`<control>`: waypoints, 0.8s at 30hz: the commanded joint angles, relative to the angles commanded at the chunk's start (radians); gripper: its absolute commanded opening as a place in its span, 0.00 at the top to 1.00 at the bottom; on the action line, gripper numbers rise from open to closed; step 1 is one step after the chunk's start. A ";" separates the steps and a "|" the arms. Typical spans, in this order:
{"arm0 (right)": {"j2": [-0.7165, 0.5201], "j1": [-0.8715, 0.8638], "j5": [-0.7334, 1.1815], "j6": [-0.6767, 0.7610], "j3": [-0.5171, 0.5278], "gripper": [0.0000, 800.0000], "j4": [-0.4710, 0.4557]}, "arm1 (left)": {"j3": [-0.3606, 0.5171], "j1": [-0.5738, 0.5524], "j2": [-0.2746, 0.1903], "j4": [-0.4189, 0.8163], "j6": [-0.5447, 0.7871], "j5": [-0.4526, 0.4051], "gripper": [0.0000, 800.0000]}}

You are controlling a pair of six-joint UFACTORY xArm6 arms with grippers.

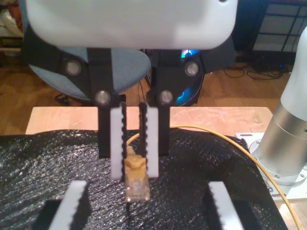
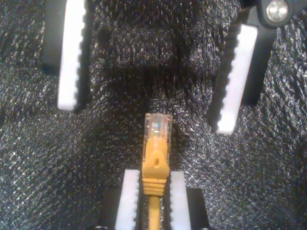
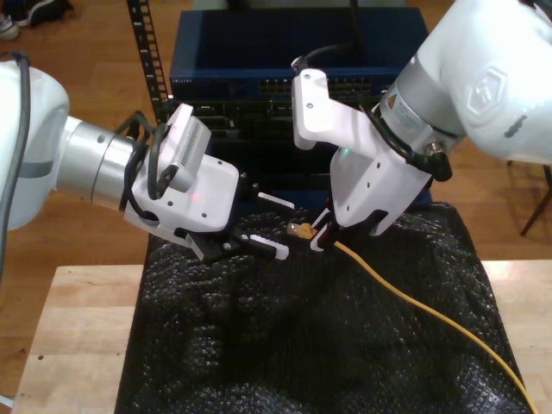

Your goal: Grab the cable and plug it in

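Fingers of my first gripper point(image 3: 278, 226), at the exterior view's left, are standing wide apart and gripping nothing, hovering over the black foam mat point(image 3: 259, 345). The clear plug point(image 3: 300, 230) is pointing toward that open gap, just short of it and not touching either finger. My second gripper point(image 3: 317, 237), right of the plug, is clamping the cable point(image 3: 414, 302) narrowly by the yellow boot behind the plug. The cable is trailing across the mat toward the exterior view's lower right.
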 joint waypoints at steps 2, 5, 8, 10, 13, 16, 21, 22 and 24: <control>0.002 0.000 0.000 0.000 -0.005 0.99 -0.002 | 0.002 0.002 0.000 0.000 0.003 0.000 0.39; 0.002 0.000 0.000 0.000 -0.005 0.99 0.000 | 0.005 0.002 0.000 0.000 0.003 0.000 0.42; 0.002 0.000 0.000 0.000 -0.006 0.99 0.000 | 0.008 0.002 0.000 -0.002 0.003 0.000 0.47; 0.003 0.000 0.000 0.000 -0.006 0.99 0.000 | 0.008 0.002 0.000 -0.002 0.000 0.000 0.47; 0.005 0.000 0.000 0.000 -0.005 0.99 0.000 | 0.008 0.002 0.000 -0.002 -0.003 0.000 0.50; 0.005 0.002 0.000 0.000 -0.005 0.99 0.000 | 0.008 0.002 0.000 -0.005 -0.005 0.000 0.50; 0.006 0.002 0.000 0.000 -0.005 0.99 0.000 | 0.011 0.002 0.000 -0.011 -0.006 0.002 0.50; 0.006 0.002 0.000 0.000 -0.005 0.99 0.000 | 0.011 0.002 0.000 -0.011 -0.008 0.002 0.51; 0.006 0.002 0.000 0.000 -0.005 0.99 0.000 | 0.011 0.002 0.000 -0.012 -0.006 0.002 0.54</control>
